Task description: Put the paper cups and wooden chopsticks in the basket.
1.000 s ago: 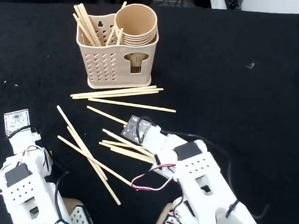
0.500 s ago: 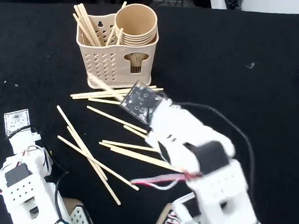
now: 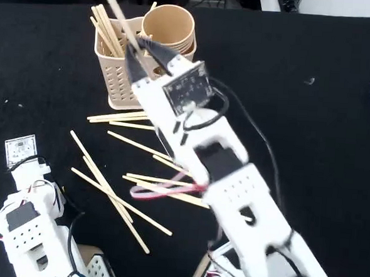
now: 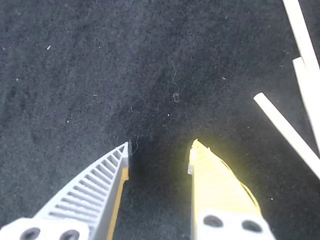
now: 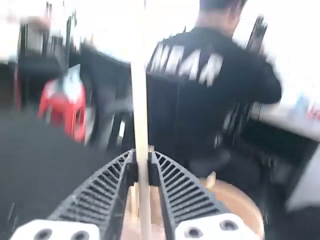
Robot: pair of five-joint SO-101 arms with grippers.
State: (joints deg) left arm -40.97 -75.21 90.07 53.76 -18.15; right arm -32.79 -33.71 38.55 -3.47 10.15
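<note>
Mid-drop-off: right end effector [image 3: 140, 51] clamped on one thin, square-cut wooden chopstick [image 3: 115, 8], tilted above the perforated beige plastic basket [image 3: 113, 77], beside the stacked paper cups [image 3: 169, 23]. Next, prob.: lower tip in w/ other sticks, release. Loose chopsticks [image 3: 142, 117] lie on the black felt-like tabletop [image 3: 299, 120]. Left end effector [image 4: 159, 155] partly open, empty.

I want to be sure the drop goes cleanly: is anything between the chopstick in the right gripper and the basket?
Nothing visible blocks it. The right gripper, shut on the chopstick, hangs over the basket. Inside, the stacked paper cups fill one side and other chopsticks stand in the other.
</note>
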